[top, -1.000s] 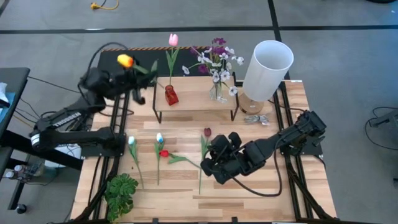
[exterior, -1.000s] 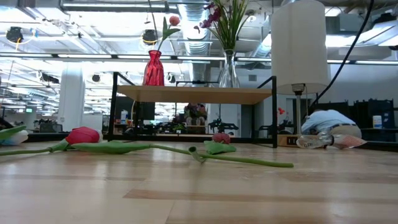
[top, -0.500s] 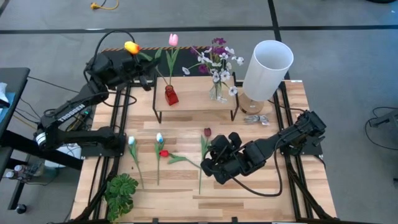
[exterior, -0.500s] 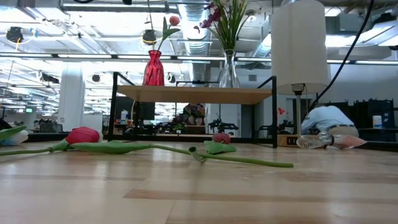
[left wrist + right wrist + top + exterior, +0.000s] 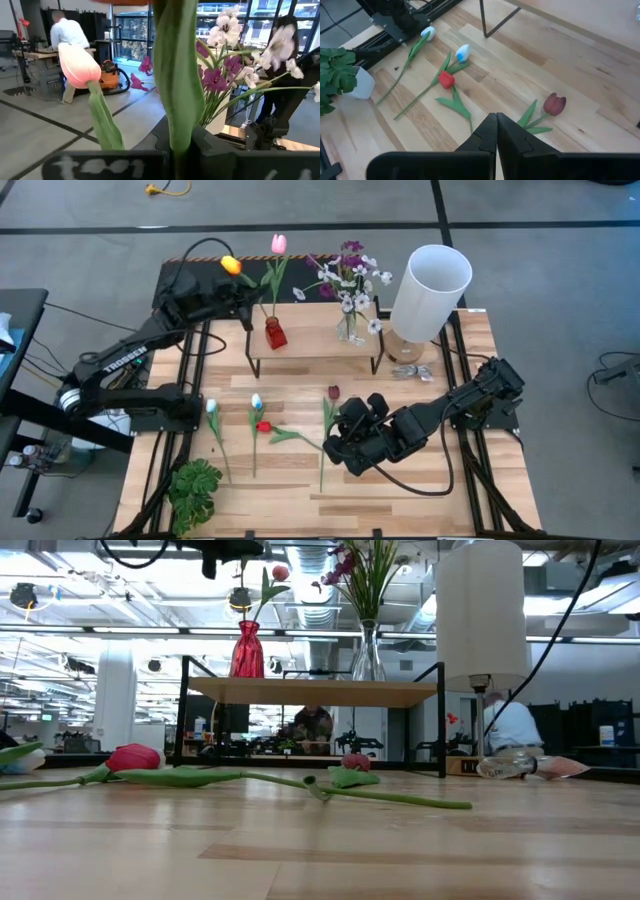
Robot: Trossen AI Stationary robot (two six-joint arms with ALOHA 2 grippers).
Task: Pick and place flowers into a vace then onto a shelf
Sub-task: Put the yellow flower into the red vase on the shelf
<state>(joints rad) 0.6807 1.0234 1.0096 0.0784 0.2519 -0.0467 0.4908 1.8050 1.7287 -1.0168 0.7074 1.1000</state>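
Tulip, orange [image 5: 230, 264], clamped in left gripper [image 5: 222, 288] jaws above and left of red vase [image 5: 275, 332] on shelf [image 5: 315, 338] | risk: stem misses narrow neck, vase tips | right gripper [image 5: 496, 131] jaws closed empty | low and high views show vase upright

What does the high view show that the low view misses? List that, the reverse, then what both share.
High view only: the orange tulip gripped by the shut left gripper, the shut right gripper over the table, and the green leafy plant. Low view only: two people in the room behind. Both: the pale wooden shelf, the red vase holding a pink tulip, the purple and white blossoms, the white lampshade, and the red tulip lying flat.
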